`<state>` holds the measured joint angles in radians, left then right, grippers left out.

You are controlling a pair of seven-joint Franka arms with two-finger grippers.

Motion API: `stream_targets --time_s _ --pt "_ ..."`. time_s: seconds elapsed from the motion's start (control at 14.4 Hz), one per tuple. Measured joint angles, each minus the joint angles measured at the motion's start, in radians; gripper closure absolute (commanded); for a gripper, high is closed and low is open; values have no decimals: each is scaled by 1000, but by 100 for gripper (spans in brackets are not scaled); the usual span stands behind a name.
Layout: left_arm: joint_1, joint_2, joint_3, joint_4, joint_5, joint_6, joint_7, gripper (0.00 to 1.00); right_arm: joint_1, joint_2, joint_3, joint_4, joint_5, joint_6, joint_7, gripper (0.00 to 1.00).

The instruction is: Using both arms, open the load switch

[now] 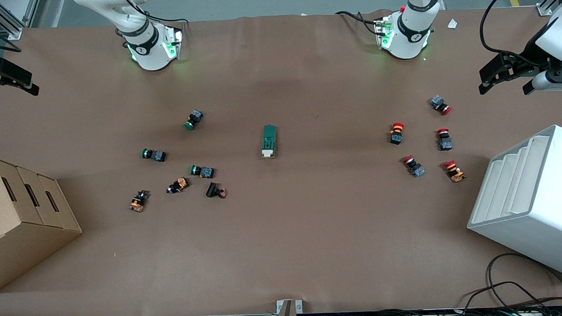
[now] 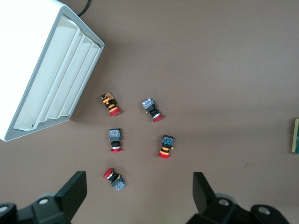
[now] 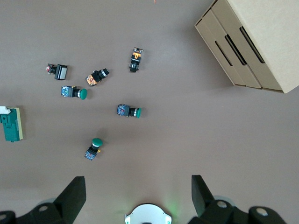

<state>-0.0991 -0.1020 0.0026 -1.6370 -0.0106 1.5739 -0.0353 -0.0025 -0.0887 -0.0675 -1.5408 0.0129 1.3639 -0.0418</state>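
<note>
Dark-green and oblong, the load switch (image 1: 269, 141) lies flat at the centre of the front view, its white toggle piece (image 1: 267, 153) at the end nearer the front camera. It sits alone on the brown paper-covered counter (image 1: 311, 231), between the two arm bases, a spot that looks chosen so both arms can reach it, one probably to steady the body while the other works the toggle. It shows only as a sliver at the right edge of the left wrist view, but most of it shows at the left edge of the right wrist view.

Neither arm has started in. The left claw (image 2: 140, 196) hangs high over the red-capped push buttons (image 1: 396, 133) at the middle right of the front view, its black fingers (image 2: 72, 193) spread and holding nothing. The right claw (image 3: 138, 198) hangs over counter at that arm's end, close to its base, likewise spread and empty, with the green-capped push buttons (image 1: 194, 119) in its view.

Both button clusters lie well apart from the switch, so nothing blocks a descent onto it. A cardboard box (image 1: 21, 218) fills the lower left of the front view, a white slotted bin (image 1: 530, 196) the lower right, both well clear.
</note>
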Motion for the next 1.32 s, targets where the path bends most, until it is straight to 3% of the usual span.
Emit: stream_targets --time_s 0.42,0.63,0.97,1.32 --pt "-17 23 -5 30 0 0 0 0 0 0 0 0 0 1 -1 0" --pt "-98 96 -34 68 -1 2 -42 0 0 0 1 0 -1 1 -1 0" --pt "-253 226 -103 66 0 113 -325 0 0 0 1 0 -1 0 -1 0" --pt "-443 350 -113 53 2 274 -684 0 0 0 1 0 -1 -1 -1 0"
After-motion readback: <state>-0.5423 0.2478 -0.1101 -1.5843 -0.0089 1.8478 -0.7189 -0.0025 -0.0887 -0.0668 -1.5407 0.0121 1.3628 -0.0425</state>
